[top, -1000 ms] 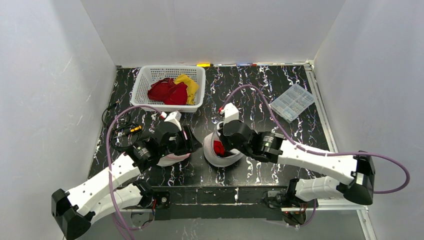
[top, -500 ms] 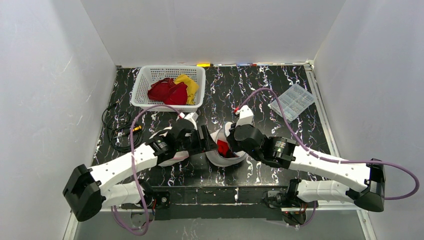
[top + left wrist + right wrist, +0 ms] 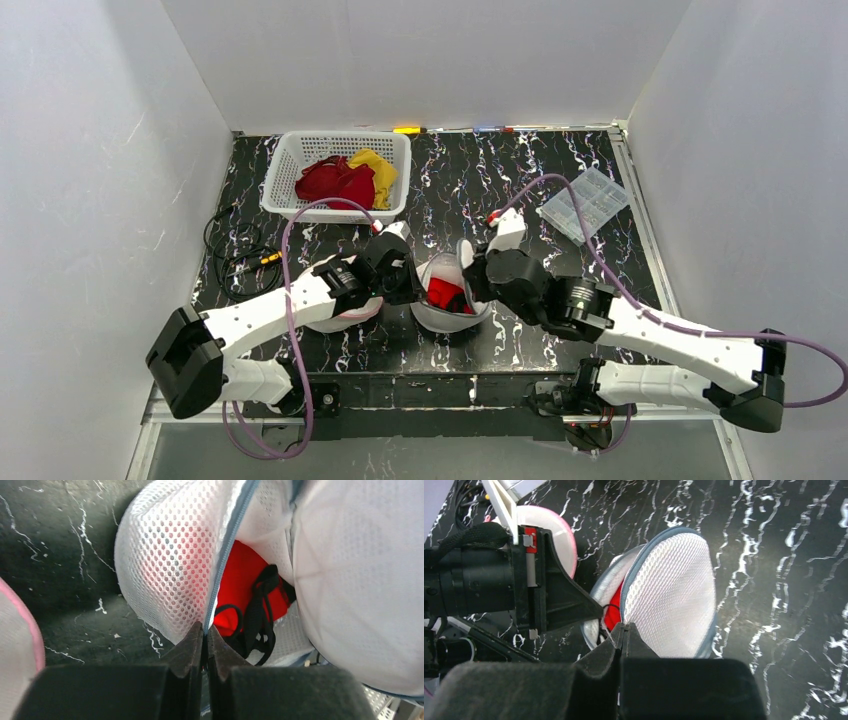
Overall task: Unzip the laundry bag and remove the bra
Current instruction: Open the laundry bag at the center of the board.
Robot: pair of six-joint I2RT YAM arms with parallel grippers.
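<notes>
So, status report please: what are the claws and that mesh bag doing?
Shut on laundry bag rim: left gripper, right gripper. Bag open, red bra inside. Pink-trimmed pouch alongside, not blocking.

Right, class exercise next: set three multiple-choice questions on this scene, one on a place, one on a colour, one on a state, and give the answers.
1. Where does the white basket stand on the table?
A. far left corner
B. near right corner
C. dead centre

2. What colour is the bra inside the laundry bag?
A. blue
B. red
C. green

3. How is the zip of the laundry bag?
A. fully shut
B. partly open
C. torn off

Answers:
1 A, the top view shows the basket at the far left of the table.
2 B, the left wrist view shows red cloth with black straps.
3 B, the zip edges gape and the bra shows through the gap.
</notes>
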